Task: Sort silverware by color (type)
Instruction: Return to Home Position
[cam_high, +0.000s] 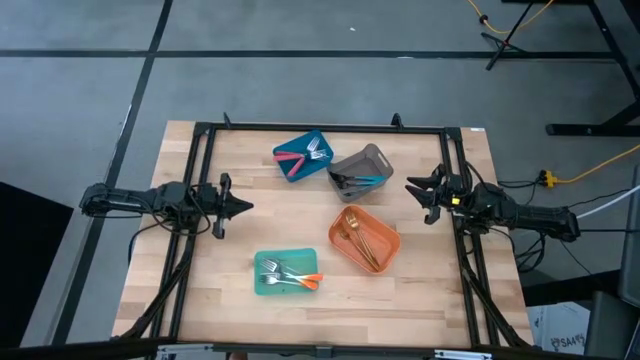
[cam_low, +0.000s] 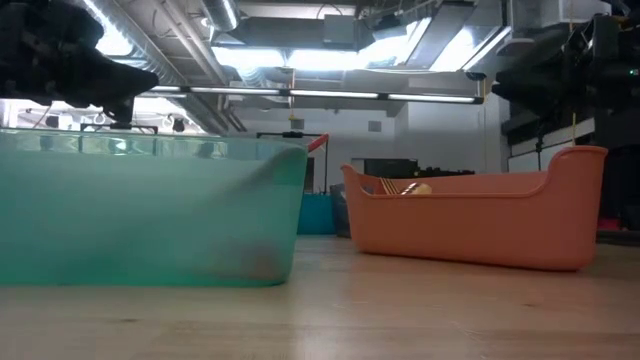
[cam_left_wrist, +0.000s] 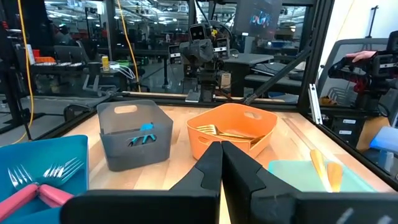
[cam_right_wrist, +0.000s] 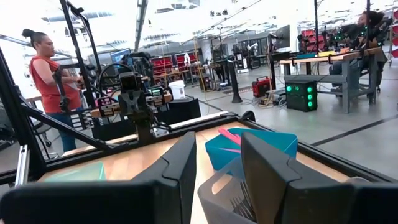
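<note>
The silverware lies sorted in four bins. Pink-handled forks (cam_high: 298, 160) lie in the blue bin (cam_high: 322, 140). Blue-handled pieces (cam_left_wrist: 144, 134) stand in the grey bin (cam_high: 375, 155). Gold pieces (cam_high: 362, 238) fill the orange bin (cam_high: 388, 232). Orange-handled forks (cam_high: 295, 277) rest in the teal bin (cam_high: 268, 260). My left gripper (cam_high: 245, 207) is shut and hovers by the table's left side, pointing right. My right gripper (cam_high: 418, 198) is open and hovers by the right side, next to the grey bin, pointing left. Neither holds anything.
A black frame (cam_high: 320, 128) runs around the table top. Bare wood (cam_high: 270, 215) lies between the left gripper and the bins. In the low view the teal bin (cam_low: 150, 210) and orange bin (cam_low: 480, 220) stand close. A person (cam_right_wrist: 46, 81) stands beyond the table.
</note>
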